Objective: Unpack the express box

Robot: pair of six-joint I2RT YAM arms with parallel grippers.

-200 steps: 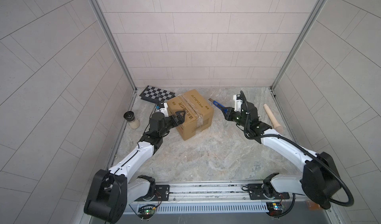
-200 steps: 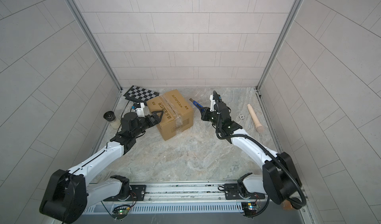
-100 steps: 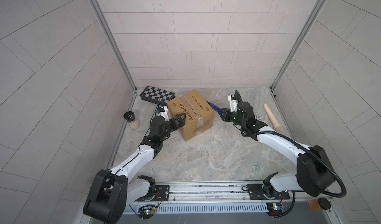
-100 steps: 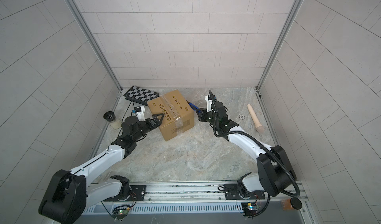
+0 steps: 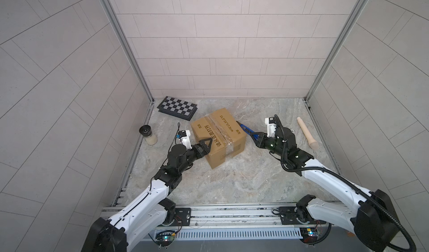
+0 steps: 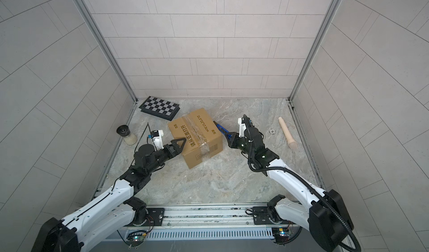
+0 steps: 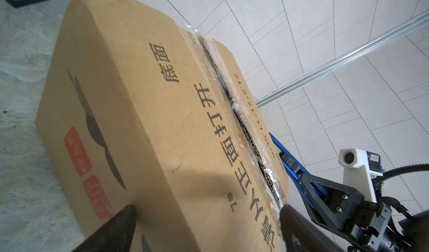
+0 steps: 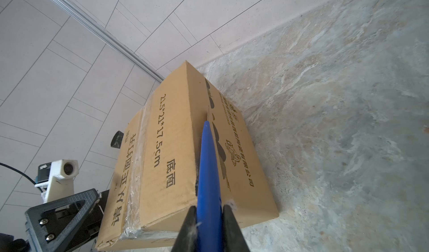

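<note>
Over the last second the box (image 5: 218, 135) had slid a little toward the near rail (image 5: 232, 212). The left gripper (image 5: 204, 146), jaws wide apart astride its near left corner, had come with it. The right gripper (image 5: 257, 138), clamped on a blue tool (image 5: 245, 129), had brought the tip against the box's right upper edge. The tape (image 7: 234, 104) on the top seam looked slit, so the flaps were probably near freeing. The box sat toward the back of a marbled stone floor (image 5: 232, 183) inside pale tiled walls (image 5: 209, 53), with a chessboard (image 5: 177, 107), a jar (image 5: 148, 136) and a wooden pin (image 5: 306, 132) around it.
</note>
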